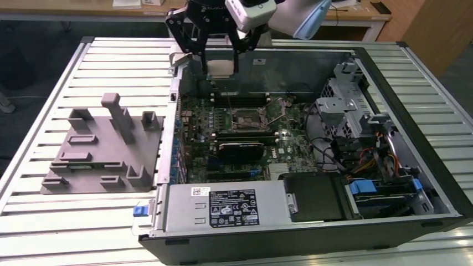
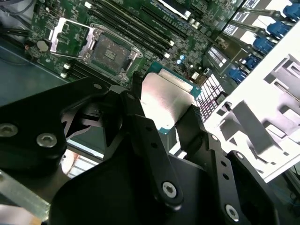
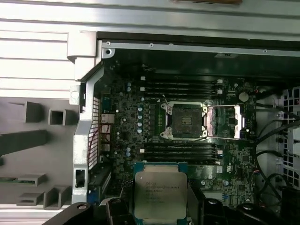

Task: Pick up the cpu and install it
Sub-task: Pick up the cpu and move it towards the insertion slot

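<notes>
While the arm hangs over the open case (image 1: 310,244), the gripper (image 1: 221,65) is clenched on the cpu (image 1: 222,68), and the chip is up in the air, clear of everything under it. Look at the second wrist view: the cpu (image 2: 165,99) shows its silver top and a thin greenish rim, pinched by two opposite edges, with one black finger (image 2: 140,117) on one side and its partner on the other. Over to the first wrist view, and the cpu (image 3: 160,191) sits flat above the green board (image 3: 122,108), near the socket (image 3: 183,121) but not over it, a row of memory slots lying between the two. That socket is open, its metal plate (image 3: 226,122) flipped back beside it. In the exterior view the chip hovers towards the case's far side, above the socket (image 1: 247,117) down at mid-board. On the exterior view's left, a grey fixture (image 1: 99,149) rests on the slatted table (image 1: 59,221), just beside the case.
</notes>
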Action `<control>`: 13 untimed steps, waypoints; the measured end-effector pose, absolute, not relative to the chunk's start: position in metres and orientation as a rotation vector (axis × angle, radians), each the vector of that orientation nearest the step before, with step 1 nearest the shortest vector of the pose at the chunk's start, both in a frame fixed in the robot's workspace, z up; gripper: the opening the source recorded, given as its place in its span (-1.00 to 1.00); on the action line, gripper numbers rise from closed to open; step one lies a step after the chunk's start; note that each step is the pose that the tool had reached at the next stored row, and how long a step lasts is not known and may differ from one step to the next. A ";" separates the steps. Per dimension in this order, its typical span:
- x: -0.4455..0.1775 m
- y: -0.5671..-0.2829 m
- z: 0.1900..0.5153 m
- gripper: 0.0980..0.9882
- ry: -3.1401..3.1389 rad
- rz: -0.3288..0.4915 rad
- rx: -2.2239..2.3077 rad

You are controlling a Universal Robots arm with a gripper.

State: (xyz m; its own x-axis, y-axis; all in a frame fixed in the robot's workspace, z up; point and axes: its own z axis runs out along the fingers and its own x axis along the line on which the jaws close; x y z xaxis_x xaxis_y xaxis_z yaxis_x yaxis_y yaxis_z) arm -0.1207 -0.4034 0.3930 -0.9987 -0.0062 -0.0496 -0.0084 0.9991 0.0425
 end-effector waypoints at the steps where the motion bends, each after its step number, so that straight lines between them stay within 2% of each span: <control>1: -0.119 -0.403 0.393 0.00 3.091 0.066 -0.011; 13: -0.100 -0.403 0.393 0.00 3.091 0.066 -0.011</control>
